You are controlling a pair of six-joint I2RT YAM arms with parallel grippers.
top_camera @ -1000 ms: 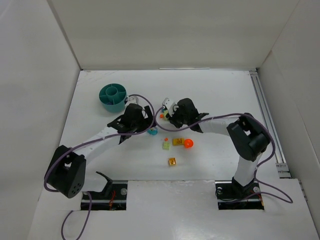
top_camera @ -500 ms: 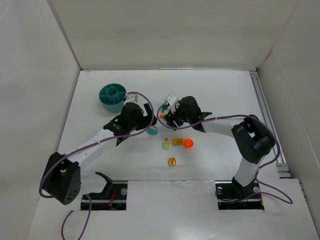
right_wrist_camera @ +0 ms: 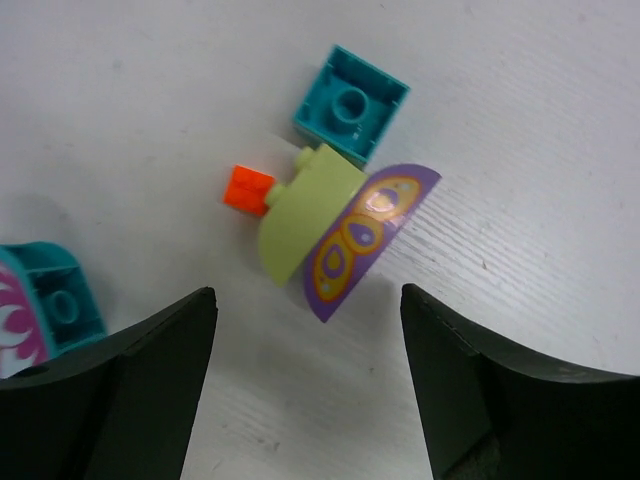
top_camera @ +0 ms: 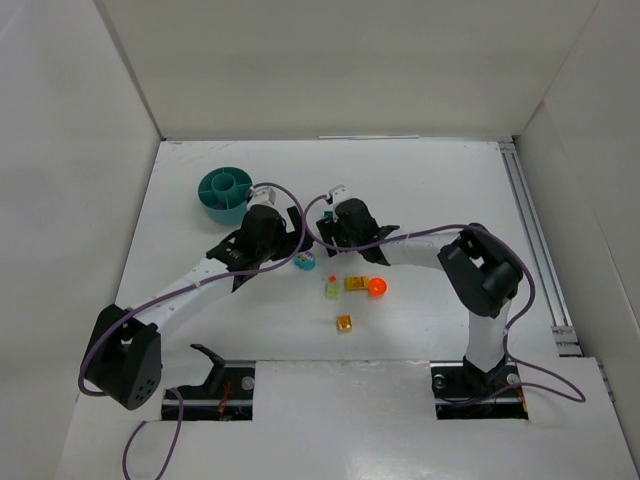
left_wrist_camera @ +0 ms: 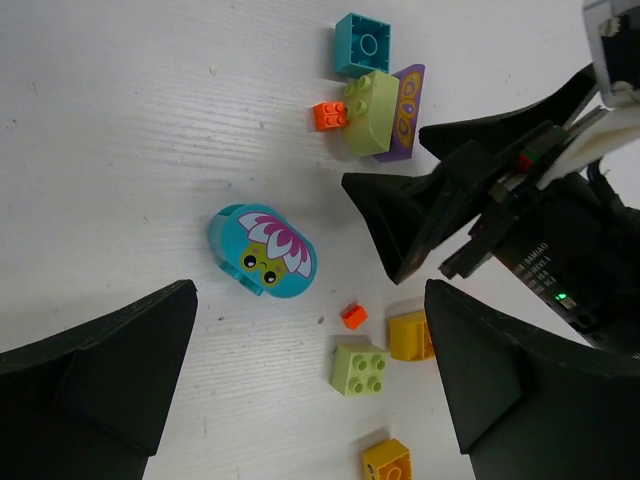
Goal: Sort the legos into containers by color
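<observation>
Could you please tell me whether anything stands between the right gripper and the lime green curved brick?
Partly. The purple wing piece lies against the lime green curved brick on the side nearest the right gripper, whose fingers stand open. Otherwise only bare table lies between.

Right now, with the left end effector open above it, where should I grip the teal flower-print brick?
Come straight down and pinch the teal flower-print brick across its two long sides; it lies alone on the table, and its ends look rounded, likelier to slip.
</observation>
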